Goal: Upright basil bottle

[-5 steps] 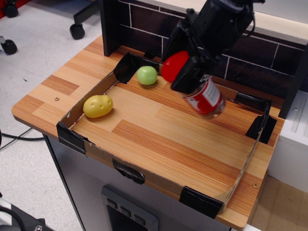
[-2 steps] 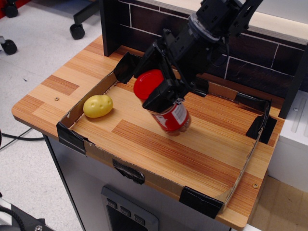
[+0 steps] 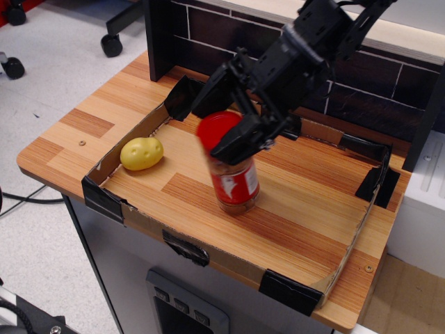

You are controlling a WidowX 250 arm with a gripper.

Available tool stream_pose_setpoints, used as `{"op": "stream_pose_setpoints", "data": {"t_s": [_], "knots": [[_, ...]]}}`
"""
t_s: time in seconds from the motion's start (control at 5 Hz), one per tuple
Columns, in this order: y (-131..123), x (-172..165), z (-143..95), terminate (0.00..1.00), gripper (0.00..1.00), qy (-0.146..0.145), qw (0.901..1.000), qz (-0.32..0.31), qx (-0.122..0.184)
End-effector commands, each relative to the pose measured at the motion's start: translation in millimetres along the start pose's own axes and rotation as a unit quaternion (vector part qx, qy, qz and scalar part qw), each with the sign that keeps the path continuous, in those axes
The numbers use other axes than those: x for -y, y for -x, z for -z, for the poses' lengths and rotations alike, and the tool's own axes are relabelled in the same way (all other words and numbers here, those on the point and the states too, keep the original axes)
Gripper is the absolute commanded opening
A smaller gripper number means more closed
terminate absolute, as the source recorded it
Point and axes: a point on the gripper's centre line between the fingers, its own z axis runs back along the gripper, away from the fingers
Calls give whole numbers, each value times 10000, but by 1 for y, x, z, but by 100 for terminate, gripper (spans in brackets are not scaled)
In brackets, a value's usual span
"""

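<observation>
The basil bottle (image 3: 235, 182) is a clear jar with a red cap and a red label. It stands nearly upright, with its base on or just above the wooden floor of the cardboard tray (image 3: 142, 221), near the middle. My black gripper (image 3: 229, 129) reaches down from the upper right. Its jaws are closed around the jar's cap and neck. One finger (image 3: 245, 139) lies across the front of the cap. The jar's body below the cap is in plain view.
A yellow potato (image 3: 141, 153) lies at the tray's left side. The tray has low cardboard walls with black tape at the corners (image 3: 290, 291). A dark brick-pattern wall (image 3: 208, 35) stands behind. The wooden table edge (image 3: 42, 163) is at the left.
My gripper has carried the jar from high at the back right down and left to the tray's middle. It has turned the jar from tilted to nearly upright. My arm now hides the green ball.
</observation>
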Motion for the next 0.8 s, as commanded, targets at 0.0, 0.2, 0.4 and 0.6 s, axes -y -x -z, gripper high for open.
{"op": "stream_pose_setpoints", "data": {"t_s": [0.0,0.2,0.4,0.6], "knots": [[-5,-11,-29,0,100,175,9987,-145,451],[8,-9,-59,0,100,141,9875,4,1571],[16,-13,-81,0,100,285,9725,-40,2313],[16,-17,-96,100,100,402,9543,-53,2961]]}}
